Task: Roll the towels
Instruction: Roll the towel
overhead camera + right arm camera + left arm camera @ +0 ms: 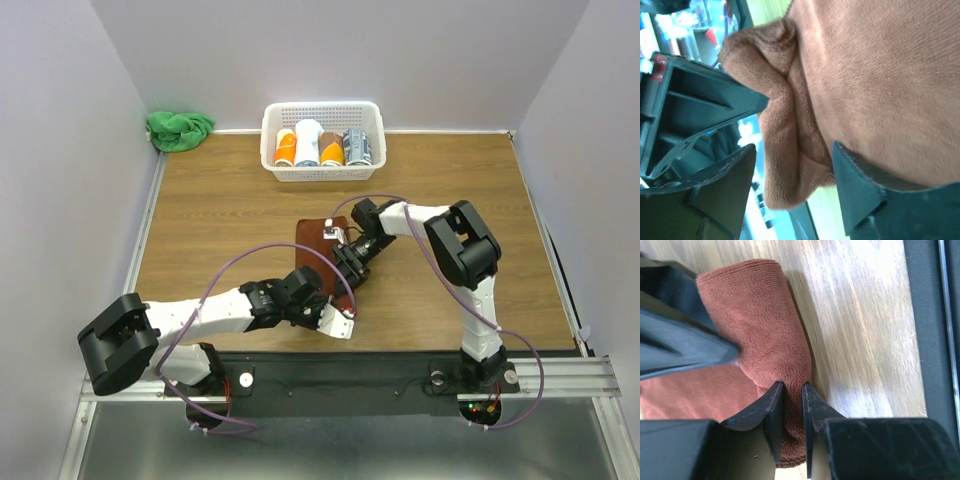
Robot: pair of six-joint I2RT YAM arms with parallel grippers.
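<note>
The reddish-brown towel (pixel 312 240) lies mid-table, its near end turned into a thick roll (pixel 760 315). My left gripper (pixel 336 318) is at that near end, and the left wrist view shows it (pixel 792 412) shut on the roll's edge, with cloth pinched between the pads. My right gripper (pixel 350 268) comes in from the far side. It (pixel 795 150) stands open around the rolled fold (pixel 782 150); one fingertip (pixel 850 165) rests against the cloth and the other is apart from it. The green towel (pixel 180 130) lies bunched in the back left corner.
A white basket (pixel 322 172) at the back centre holds several cans and bottles, orange, white and grey-patterned. Walls close in the table on the left, back and right. The black mounting rail (pixel 380 375) runs along the near edge, just in front of the left gripper.
</note>
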